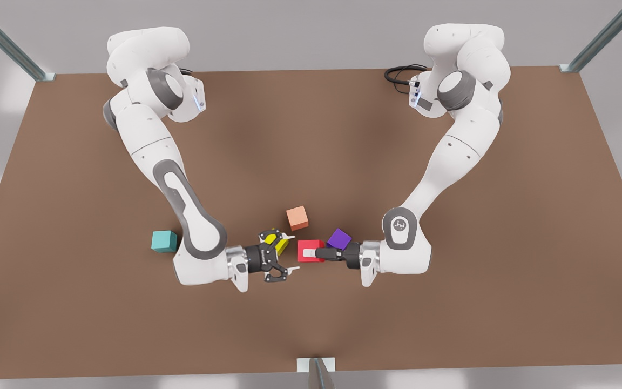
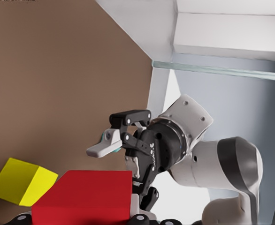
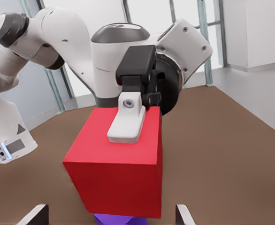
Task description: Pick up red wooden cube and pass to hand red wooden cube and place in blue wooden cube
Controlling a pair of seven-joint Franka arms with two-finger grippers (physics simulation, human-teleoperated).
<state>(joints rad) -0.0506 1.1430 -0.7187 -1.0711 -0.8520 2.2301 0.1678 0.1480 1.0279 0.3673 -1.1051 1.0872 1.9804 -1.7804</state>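
Note:
The red wooden cube [image 1: 305, 244] is near the table's front middle, with my left gripper [image 1: 312, 252], the straight-fingered one on the front view's right arm, shut on it. In the right wrist view one white-padded finger [image 3: 126, 123] presses the red wooden cube [image 3: 116, 168]. My right gripper [image 1: 291, 252], the claw-like hand on the front view's left arm, faces the cube open, with its tips a short gap away. One of its fingertips [image 2: 101, 149] shows past the red wooden cube [image 2: 83, 194]. The blue wooden cube [image 1: 164, 241], teal, rests beside the right arm's elbow.
A yellow cube [image 1: 281, 244] lies just behind the hand and shows again as the yellow cube [image 2: 20, 182]. A salmon cube [image 1: 297, 218] and a purple cube [image 1: 339, 238] sit behind the red one. The brown table [image 1: 451, 324] stretches wide on both sides.

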